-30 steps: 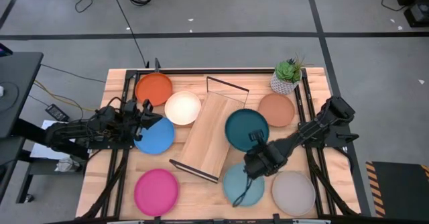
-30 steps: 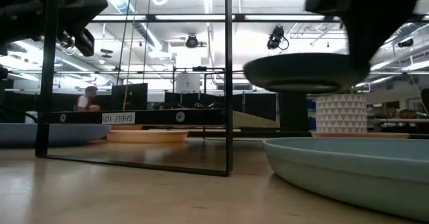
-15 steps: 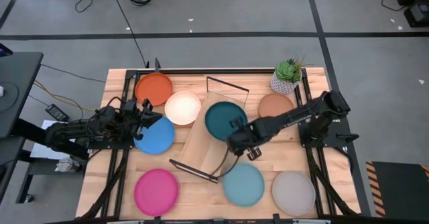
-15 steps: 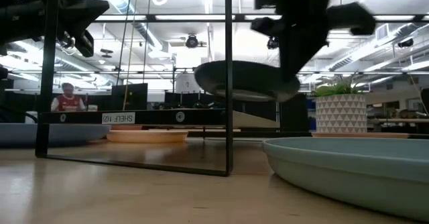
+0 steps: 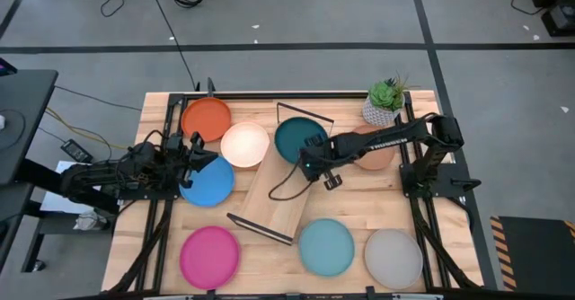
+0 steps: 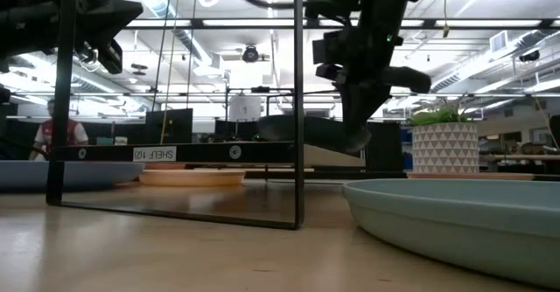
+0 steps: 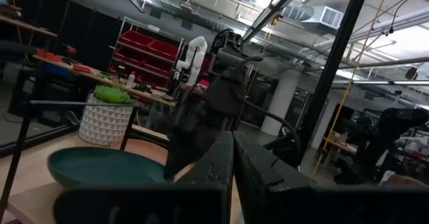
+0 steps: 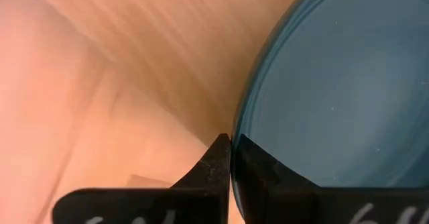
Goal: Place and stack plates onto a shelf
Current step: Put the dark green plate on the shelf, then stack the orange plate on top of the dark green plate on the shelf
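Observation:
My right gripper (image 5: 312,163) is shut on the dark teal plate (image 5: 297,138), which hangs over the far end of the shelf (image 5: 280,183), a light-wood board with black wire frames. In the low view the plate (image 6: 302,131) sits just above the board (image 6: 219,153); I cannot tell whether they touch. My left gripper (image 5: 199,156) is shut and empty above the far edge of the blue plate (image 5: 208,185). The orange (image 5: 206,119), cream (image 5: 244,145), terracotta (image 5: 377,152), pink (image 5: 209,257), light blue (image 5: 326,246) and grey (image 5: 393,257) plates lie flat on the table. My right gripper pinches the teal plate's rim (image 8: 238,131) between its two fingers, one on the inner face and one outside. It holds the plate's near edge, coming from the table's right side and slanting down. The plate stays about level.
A potted plant (image 5: 384,102) in a white pot stands at the far right corner. The shelf lies slantwise in the table's middle, with its far wire frame (image 5: 305,114) beside the teal plate and its near frame (image 5: 260,228) upright. A person (image 6: 54,135) shows in the room behind.
My right gripper has carried the teal plate from the table's right middle toward the far left, over the shelf's far end, and has brought it down close to the board. The plate has stayed about level.

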Available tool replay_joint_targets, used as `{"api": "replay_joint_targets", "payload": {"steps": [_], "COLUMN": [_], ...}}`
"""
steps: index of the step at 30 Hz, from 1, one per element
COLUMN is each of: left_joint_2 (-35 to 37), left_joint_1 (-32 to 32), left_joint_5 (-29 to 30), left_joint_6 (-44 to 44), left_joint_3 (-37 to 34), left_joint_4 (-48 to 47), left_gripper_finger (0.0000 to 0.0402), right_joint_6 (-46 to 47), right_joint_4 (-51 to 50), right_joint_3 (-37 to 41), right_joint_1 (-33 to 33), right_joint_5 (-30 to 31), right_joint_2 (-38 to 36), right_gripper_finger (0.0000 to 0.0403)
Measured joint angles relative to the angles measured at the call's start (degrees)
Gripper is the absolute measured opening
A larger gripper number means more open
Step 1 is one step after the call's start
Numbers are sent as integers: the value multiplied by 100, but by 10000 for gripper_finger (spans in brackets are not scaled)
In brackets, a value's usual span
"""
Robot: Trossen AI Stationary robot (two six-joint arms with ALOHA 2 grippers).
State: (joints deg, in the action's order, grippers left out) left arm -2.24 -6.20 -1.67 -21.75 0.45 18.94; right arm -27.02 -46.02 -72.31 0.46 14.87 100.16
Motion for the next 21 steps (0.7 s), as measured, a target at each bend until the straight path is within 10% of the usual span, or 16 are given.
{"api": "replay_joint_targets", "payload": {"steps": [21], "left_joint_2": [0], "left_joint_1": [0], "left_joint_5": [-4], "left_joint_6": [-314], "left_joint_3": [0], "left_joint_4": [-209], "left_gripper_finger": [18], "right_joint_6": [4], "right_joint_4": [151], "right_joint_3": [-33], "right_joint_1": [-139], "right_joint_5": [-409], "right_joint_2": [0], "right_gripper_finger": [48]}}
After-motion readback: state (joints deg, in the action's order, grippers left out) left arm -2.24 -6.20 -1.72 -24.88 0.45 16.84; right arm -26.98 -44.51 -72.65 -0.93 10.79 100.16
